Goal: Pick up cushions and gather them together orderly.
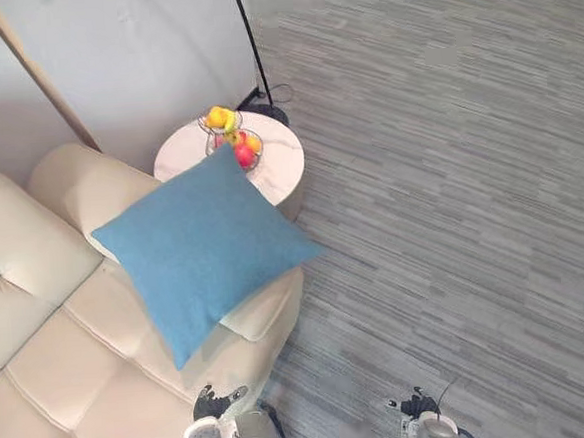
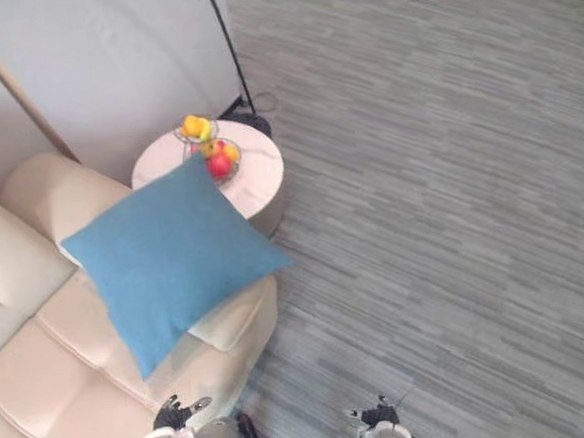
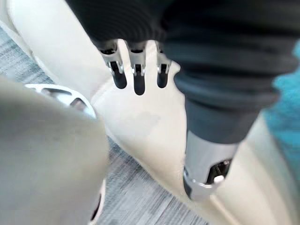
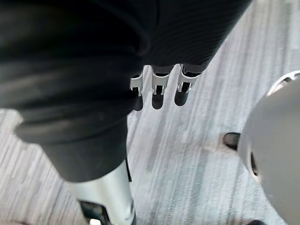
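Note:
A square blue cushion (image 1: pixel 199 246) lies tilted on the right end of the cream sofa (image 1: pixel 72 365), its far corner reaching over the round side table. Under it a cream cushion (image 1: pixel 264 313) peeks out at the sofa's edge. My left hand (image 1: pixel 215 403) hangs low beside the sofa's front corner, well short of the blue cushion. Its fingers (image 3: pixel 138 70) are straight and hold nothing. My right hand (image 1: pixel 417 406) hangs over the grey carpet, its fingers (image 4: pixel 157 91) also relaxed and empty.
A round white side table (image 1: pixel 281 170) stands beyond the sofa's arm and carries wire baskets of fruit (image 1: pixel 234 138). A floor lamp's dark base (image 1: pixel 269 110) sits behind it by the wall. A wooden pole (image 1: pixel 36 71) leans at the left. Grey carpet (image 1: pixel 451 198) spreads to the right.

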Robot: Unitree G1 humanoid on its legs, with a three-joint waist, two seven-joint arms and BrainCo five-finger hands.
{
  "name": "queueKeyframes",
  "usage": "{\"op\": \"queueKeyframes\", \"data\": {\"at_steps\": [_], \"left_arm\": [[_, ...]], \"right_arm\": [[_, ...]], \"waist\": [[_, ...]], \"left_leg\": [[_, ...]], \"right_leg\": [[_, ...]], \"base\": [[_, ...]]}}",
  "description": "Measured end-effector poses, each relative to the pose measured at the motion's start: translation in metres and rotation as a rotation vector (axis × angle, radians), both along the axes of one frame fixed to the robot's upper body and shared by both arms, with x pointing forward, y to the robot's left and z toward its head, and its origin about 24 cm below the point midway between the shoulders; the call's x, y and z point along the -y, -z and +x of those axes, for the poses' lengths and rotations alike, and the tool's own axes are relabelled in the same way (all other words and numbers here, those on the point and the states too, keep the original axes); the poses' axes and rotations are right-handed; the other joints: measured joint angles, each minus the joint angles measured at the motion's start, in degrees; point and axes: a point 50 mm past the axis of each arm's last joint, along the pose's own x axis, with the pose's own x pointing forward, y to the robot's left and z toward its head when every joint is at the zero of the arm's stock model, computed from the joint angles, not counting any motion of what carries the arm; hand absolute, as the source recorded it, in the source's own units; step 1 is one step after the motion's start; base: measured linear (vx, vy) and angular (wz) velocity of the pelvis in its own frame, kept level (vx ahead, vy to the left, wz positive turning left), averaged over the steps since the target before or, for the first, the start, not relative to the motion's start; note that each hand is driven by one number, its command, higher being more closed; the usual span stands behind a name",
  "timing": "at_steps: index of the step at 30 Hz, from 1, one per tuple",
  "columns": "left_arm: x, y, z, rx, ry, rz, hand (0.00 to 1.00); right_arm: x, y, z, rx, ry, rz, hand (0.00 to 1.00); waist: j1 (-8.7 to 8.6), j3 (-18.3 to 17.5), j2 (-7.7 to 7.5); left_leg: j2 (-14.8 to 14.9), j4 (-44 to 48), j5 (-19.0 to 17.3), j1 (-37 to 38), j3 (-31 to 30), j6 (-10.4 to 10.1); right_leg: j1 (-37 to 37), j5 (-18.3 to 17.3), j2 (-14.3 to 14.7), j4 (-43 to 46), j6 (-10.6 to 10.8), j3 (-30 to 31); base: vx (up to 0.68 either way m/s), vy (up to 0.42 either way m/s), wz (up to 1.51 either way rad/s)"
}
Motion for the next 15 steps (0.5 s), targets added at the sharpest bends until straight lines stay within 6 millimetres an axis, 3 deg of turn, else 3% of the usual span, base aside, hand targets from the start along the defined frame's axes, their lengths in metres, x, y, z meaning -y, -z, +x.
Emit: {"op": "queueKeyframes", "data": {"at_steps": [2, 3, 6, 7, 9, 10, 11, 12, 13, 15], "left_arm": [[0.0, 0.001, -0.003, -0.012, 0.006, 0.001, 0.0], [-0.004, 0.001, -0.004, -0.017, 0.01, 0.012, 0.0], [-0.003, 0.002, -0.006, -0.033, 0.022, 0.013, 0.0], [0.0, 0.003, -0.006, -0.037, 0.023, 0.005, 0.0], [0.0, 0.003, -0.005, -0.034, 0.021, 0.006, 0.0], [-0.004, 0.002, -0.006, -0.035, 0.015, 0.014, 0.0], [0.003, 0.004, -0.006, -0.039, 0.008, -0.005, 0.0], [0.007, 0.004, -0.007, -0.035, 0.002, -0.015, 0.0], [0.015, 0.006, -0.011, -0.041, -0.019, -0.042, 0.0], [0.017, 0.007, -0.012, -0.043, -0.025, -0.049, 0.0]], "right_arm": [[0.003, 0.0, -0.002, -0.005, -0.001, -0.005, 0.0], [0.002, 0.001, -0.003, -0.013, -0.003, 0.0, 0.0], [0.003, 0.001, -0.002, -0.007, -0.007, -0.005, 0.0], [0.005, -0.001, 0.0, 0.007, -0.014, -0.015, 0.0], [0.004, -0.002, -0.001, 0.015, -0.016, -0.016, 0.0], [0.003, -0.001, -0.002, 0.012, -0.027, -0.014, 0.0], [0.006, -0.001, -0.003, 0.007, -0.026, -0.021, 0.0], [0.009, -0.001, -0.003, 0.003, -0.026, -0.029, 0.0], [0.013, -0.002, -0.002, 0.004, -0.031, -0.037, 0.0], [0.016, -0.003, -0.001, 0.005, -0.033, -0.044, 0.0]], "waist": [[-0.66, 0.1, -0.14], [-1.0, 0.1, -0.35], [-1.38, 0.1, -0.12], [-2.55, -0.1, 0.38], [-2.52, -0.1, 0.26], [-2.6, -0.5, -1.24], [-2.24, -1.1, 0.38], [-1.9, -1.6, 1.02], [-2.0, -2.0, 2.96], [-2.08, -2.1, 3.7]], "left_leg": [[-1.0, -4.7, -1.0, 3.5, -3.6, -0.1], [-0.8, -5.7, -1.0, 4.3, -5.3, -0.3], [0.2, -7.9, -0.7, 6.7, -8.5, -0.8], [1.5, -8.8, -0.6, 7.3, -11.3, -2.1], [1.9, -9.0, -0.8, 7.3, -13.4, -3.9], [0.9, -8.1, -1.5, 6.9, -15.7, -5.7], [2.2, -7.7, -1.6, 7.0, -17.4, -6.4], [2.8, -8.0, -1.3, 6.9, -17.4, -6.4], [3.9, -9.0, -0.6, 6.8, -17.9, -6.9], [4.7, -9.9, 0.4, 6.7, -18.7, -7.9]], "right_leg": [[-5.3, 0.8, -2.6, 13.9, -1.7, 2.6], [-7.8, -3.6, -2.2, 16.3, -1.8, 4.6], [-12.1, -7.0, 1.8, 12.7, -2.7, 8.4], [-15.9, -6.8, 6.3, 7.2, -3.1, 14.8], [-18.1, -5.0, 9.1, 1.6, -2.8, 21.9], [-17.6, 1.0, 10.2, -4.9, -1.6, 28.3], [-17.1, 0.7, 11.2, -3.8, -3.8, 26.8], [-17.0, 0.2, 11.5, -3.6, -4.2, 25.8], [-16.6, -1.5, 11.4, -2.5, -5.1, 22.4], [-16.2, -2.6, 11.5, -1.6, -5.9, 20.0]], "base": [[0.2, -0.055, 0.74], [0.15, -0.114, 0.75], [0.21, -0.217, 0.68], [0.15, -0.243, 0.8], [0.14, -0.27, 0.81], [0.18, -0.353, 0.87], [0.2, -0.346, 0.83], [0.29, -0.354, 0.81], [0.23, -0.263, 0.78], [0.17, -0.211, 0.76]]}}
